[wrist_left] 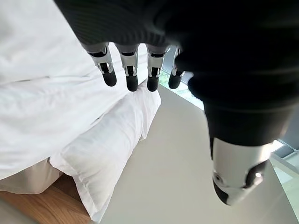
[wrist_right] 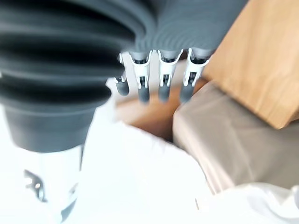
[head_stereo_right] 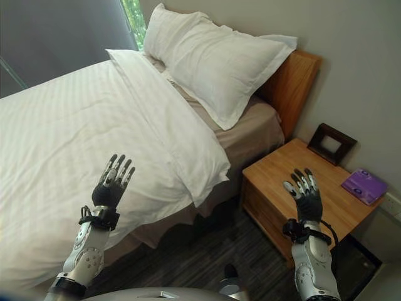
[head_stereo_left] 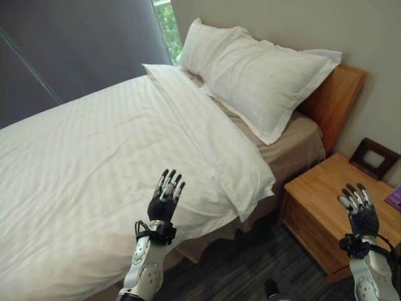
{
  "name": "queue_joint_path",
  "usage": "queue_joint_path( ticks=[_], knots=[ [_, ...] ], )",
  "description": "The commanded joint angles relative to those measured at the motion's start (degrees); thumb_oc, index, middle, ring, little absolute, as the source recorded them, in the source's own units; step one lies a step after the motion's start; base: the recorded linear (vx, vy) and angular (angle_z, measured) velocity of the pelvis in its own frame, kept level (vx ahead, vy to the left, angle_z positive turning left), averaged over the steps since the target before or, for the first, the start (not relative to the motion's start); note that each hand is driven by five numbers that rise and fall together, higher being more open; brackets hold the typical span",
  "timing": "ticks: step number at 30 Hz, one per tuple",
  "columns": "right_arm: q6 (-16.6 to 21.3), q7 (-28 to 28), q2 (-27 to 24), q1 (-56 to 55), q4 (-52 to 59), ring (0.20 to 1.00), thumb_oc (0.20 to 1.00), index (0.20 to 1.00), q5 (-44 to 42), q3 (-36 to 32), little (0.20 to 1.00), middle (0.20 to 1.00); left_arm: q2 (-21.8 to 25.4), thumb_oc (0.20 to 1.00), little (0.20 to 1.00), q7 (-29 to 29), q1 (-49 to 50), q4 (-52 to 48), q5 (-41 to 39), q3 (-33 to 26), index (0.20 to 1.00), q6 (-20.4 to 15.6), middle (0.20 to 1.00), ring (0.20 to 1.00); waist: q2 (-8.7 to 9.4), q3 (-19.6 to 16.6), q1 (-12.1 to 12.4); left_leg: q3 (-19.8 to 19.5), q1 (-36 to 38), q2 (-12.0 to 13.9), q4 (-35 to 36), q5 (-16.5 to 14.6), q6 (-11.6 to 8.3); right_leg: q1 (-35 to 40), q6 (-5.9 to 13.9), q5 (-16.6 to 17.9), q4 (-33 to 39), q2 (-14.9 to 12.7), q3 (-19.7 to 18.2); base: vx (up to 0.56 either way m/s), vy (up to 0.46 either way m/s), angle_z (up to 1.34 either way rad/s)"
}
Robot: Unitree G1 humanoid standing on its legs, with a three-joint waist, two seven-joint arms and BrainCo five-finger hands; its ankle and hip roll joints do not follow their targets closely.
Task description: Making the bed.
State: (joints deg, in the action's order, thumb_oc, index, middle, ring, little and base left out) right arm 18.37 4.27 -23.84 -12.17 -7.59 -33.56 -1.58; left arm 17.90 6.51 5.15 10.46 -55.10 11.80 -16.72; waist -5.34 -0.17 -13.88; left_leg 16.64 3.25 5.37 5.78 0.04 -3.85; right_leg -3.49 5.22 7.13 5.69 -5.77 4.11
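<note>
A white striped duvet [head_stereo_left: 94, 157] covers the bed, its top edge folded back into a band [head_stereo_left: 207, 135] that hangs over the near side. Two white pillows [head_stereo_left: 257, 75] lie stacked at the wooden headboard [head_stereo_left: 335, 100], with beige sheet [head_stereo_left: 294, 141] showing below them. My left hand [head_stereo_left: 165, 197] is raised over the duvet's near edge, fingers straight and open, holding nothing. My right hand [head_stereo_left: 359, 208] is held up over the nightstand [head_stereo_left: 326, 207], also open and empty. The left wrist view shows the straight fingers [wrist_left: 131, 70] above a pillow [wrist_left: 107, 149].
A wooden nightstand stands right of the bed, carrying a dark picture frame [head_stereo_left: 374, 158] and a purple booklet [head_stereo_right: 364, 185]. Dark floor [head_stereo_left: 250, 263] runs between bed and nightstand. A grey curtain [head_stereo_left: 75, 44] and a window strip [head_stereo_left: 168, 28] lie beyond the bed.
</note>
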Motion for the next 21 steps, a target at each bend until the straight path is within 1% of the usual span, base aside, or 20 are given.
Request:
queue_joint_path(
  ticks=[1,2,3,4,6,7,9,13,18,20,21],
  knots=[
    [1.8,-3.4,-0.2,1.9,2.0,1.000,1.000,1.000,4.3,3.1,1.000,1.000,0.9,1.000,1.000,1.1,-1.9,0.3,3.2,0.1,1.000,-0.2,1.000,1.000,1.35,1.0,0.0,1.2,1.9,-0.6,-0.8,-0.1,1.06,-0.2,3.65,-3.5,-4.9,-1.7,-4.1,0.00,0.000,0.00],
    [1.6,-4.4,-0.6,1.9,4.4,1.000,1.000,1.000,5.9,7.0,1.000,1.000,0.7,1.000,1.000,1.0,-1.6,0.3,3.5,0.9,1.000,-0.1,1.000,1.000,1.64,1.0,0.4,1.0,2.1,-0.4,-0.8,0.0,1.06,0.0,3.55,-3.8,-5.2,-1.6,-4.1,0.00,0.000,0.00],
    [1.6,-4.4,-0.6,1.9,4.4,1.000,1.000,1.000,6.0,7.1,1.000,1.000,0.7,1.000,1.000,1.0,-1.5,0.3,3.5,0.9,1.000,-0.1,1.000,1.000,1.65,1.1,0.4,1.0,2.1,-0.4,-0.8,0.0,1.06,0.1,3.55,-3.8,-5.2,-1.6,-4.1,0.00,0.000,0.00],
    [1.9,-4.3,-1.2,2.7,6.1,1.000,1.000,1.000,7.8,9.9,1.000,1.000,0.2,1.000,1.000,1.1,-1.1,0.4,3.3,1.3,1.000,-0.2,1.000,1.000,1.85,0.9,0.5,1.0,2.2,-0.3,-0.8,0.0,1.00,0.1,3.48,-3.8,-5.2,-1.5,-4.2,0.00,0.000,0.00],
    [2.0,-4.0,-1.7,3.2,7.1,1.000,1.000,1.000,9.4,11.3,1.000,1.000,0.0,1.000,1.000,1.1,-0.7,0.0,3.1,1.3,1.000,-0.2,1.000,1.000,2.01,0.8,0.6,1.1,2.3,-0.2,-0.8,0.0,0.93,0.2,3.43,-3.7,-5.0,-1.4,-4.4,0.00,0.000,0.00],
    [2.4,-3.4,-2.9,4.4,8.7,1.000,1.000,1.000,12.3,13.3,1.000,1.000,-0.4,1.000,1.000,1.1,-0.1,0.0,3.2,1.6,1.000,-0.1,1.000,1.000,2.22,0.6,0.8,1.3,2.2,0.0,-0.8,0.1,0.84,0.4,3.29,-3.7,-4.7,-1.1,-4.5,0.00,0.000,0.00],
    [2.1,-3.3,-3.4,5.5,9.1,1.000,1.000,1.000,12.4,14.5,1.000,1.000,-0.4,1.000,1.000,1.1,0.3,-0.3,3.2,2.2,1.000,0.0,1.000,1.000,2.39,0.3,0.9,1.4,2.3,0.2,-0.8,0.3,0.73,0.3,3.22,-3.8,-4.7,-0.9,-4.6,-0.01,-0.017,0.00],
    [1.8,-2.8,-4.2,6.5,9.0,1.000,1.000,1.000,13.1,14.8,1.000,1.000,-0.2,1.000,1.000,1.2,0.1,0.7,3.6,2.3,1.000,0.0,1.000,1.000,2.67,0.1,0.9,1.5,2.4,0.6,-0.8,0.4,0.53,0.2,3.10,-4.1,-5.1,-0.7,-4.8,0.00,0.000,0.00],
    [2.1,-1.5,-5.2,5.4,9.4,1.000,1.000,1.000,15.5,13.5,1.000,1.000,-0.1,1.000,1.000,1.0,0.3,0.4,3.5,2.2,1.000,-0.2,1.000,1.000,2.93,0.4,0.9,1.4,2.5,1.2,-0.8,0.9,0.18,0.3,2.89,-4.7,-5.6,-0.1,-4.4,-0.01,-0.034,-0.01],
    [2.1,-1.7,-5.3,5.1,9.2,1.000,1.000,1.000,14.6,12.9,1.000,1.000,0.1,1.000,1.000,0.8,0.2,0.5,3.8,2.2,1.000,-0.6,1.000,1.000,2.96,0.8,1.3,0.8,2.1,1.5,-0.8,1.3,0.01,0.3,2.74,-5.0,-5.8,0.0,-3.8,-0.06,-0.075,0.01],
    [2.0,-2.5,-5.6,4.9,8.7,1.000,1.000,1.000,12.9,12.7,1.000,1.000,0.2,1.000,1.000,0.9,0.4,1.1,3.7,2.2,1.000,-0.6,1.000,1.000,3.01,1.6,2.4,-0.4,1.6,1.8,-0.8,1.9,-0.25,0.6,2.45,-5.4,-5.9,0.2,-2.6,-0.05,-0.093,0.03]
  ],
)
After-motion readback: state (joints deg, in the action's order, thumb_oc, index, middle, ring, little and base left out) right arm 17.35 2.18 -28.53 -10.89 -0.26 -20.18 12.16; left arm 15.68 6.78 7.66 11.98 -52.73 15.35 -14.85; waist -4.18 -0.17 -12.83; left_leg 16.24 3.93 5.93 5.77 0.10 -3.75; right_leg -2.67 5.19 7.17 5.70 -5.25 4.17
